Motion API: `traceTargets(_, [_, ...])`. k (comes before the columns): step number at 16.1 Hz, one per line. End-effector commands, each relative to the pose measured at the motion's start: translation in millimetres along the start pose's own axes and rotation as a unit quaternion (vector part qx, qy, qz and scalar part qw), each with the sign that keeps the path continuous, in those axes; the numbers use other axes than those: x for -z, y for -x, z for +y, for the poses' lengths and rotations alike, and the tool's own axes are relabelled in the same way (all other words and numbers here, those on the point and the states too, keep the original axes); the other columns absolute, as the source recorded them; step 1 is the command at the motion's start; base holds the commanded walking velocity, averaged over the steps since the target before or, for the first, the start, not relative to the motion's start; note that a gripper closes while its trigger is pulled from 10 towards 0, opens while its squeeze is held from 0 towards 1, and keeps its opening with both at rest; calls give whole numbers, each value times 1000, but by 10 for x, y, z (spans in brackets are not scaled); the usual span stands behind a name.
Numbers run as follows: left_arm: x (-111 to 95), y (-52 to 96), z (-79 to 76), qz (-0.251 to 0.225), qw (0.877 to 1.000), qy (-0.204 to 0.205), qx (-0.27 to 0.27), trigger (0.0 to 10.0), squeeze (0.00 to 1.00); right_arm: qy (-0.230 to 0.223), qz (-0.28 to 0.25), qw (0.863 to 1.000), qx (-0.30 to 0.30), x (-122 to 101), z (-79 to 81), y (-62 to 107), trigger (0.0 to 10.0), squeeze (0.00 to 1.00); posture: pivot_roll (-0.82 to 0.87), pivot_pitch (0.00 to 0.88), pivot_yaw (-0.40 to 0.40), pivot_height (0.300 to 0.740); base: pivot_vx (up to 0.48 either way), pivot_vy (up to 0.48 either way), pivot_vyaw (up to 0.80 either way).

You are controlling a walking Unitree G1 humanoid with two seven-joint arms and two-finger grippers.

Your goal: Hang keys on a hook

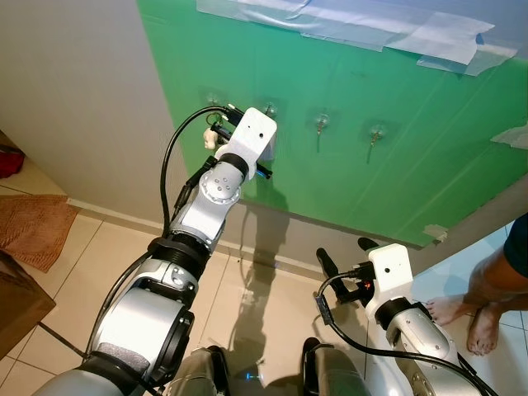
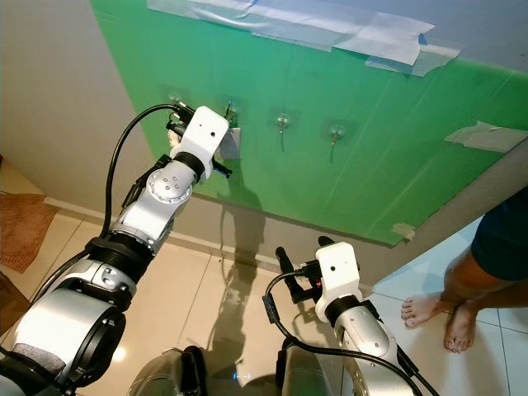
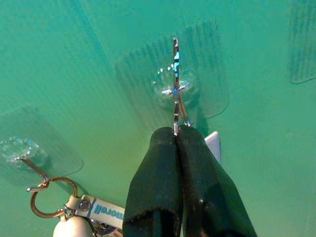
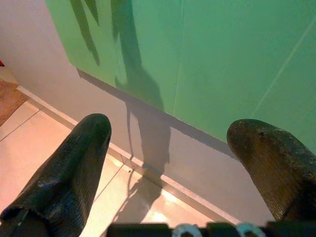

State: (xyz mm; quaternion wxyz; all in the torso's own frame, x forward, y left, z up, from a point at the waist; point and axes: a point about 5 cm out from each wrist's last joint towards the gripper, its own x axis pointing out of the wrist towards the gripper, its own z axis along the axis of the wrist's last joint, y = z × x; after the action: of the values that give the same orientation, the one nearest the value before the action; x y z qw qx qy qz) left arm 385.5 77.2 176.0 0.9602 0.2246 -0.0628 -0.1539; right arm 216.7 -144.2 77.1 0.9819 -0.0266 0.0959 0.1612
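Observation:
A green board (image 1: 396, 165) on the wall carries a row of clear stick-on hooks. My left arm (image 1: 247, 136) is raised to the second hook (image 1: 269, 108) from the left. In the left wrist view my left gripper (image 3: 177, 132) is shut on a thin metal key ring (image 3: 175, 64), seen edge-on and lying against that hook (image 3: 174, 88). A pale tag (image 3: 213, 143) of the keys shows behind the fingers. Another key ring (image 3: 47, 197) with a white ball hangs on the neighbouring hook (image 3: 19, 150). My right gripper (image 4: 168, 148) stands open and empty, in front of the wall, well above the floor.
Two more bare hooks (image 1: 322, 124) (image 1: 377, 132) sit to the right on the board. A person's bare feet (image 1: 470, 318) stand on the tiled floor at the right. A brown mat (image 1: 37, 227) lies at the left by the wall.

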Motion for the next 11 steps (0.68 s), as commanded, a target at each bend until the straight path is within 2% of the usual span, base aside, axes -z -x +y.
traceTargets(1, [-79, -32, -10, -13, 1000, -9, 7, 0, 0, -3, 4, 1000, 6, 16, -23, 10, 10000, 0, -270, 179, 19, 710, 0, 0, 0])
traceTargets(11, [62, 16, -38, 17, 999, -31, 18, 0, 0, -5, 6, 1000, 4, 35, -11, 12, 10000, 0, -264, 189, 16, 710, 0, 0, 0])
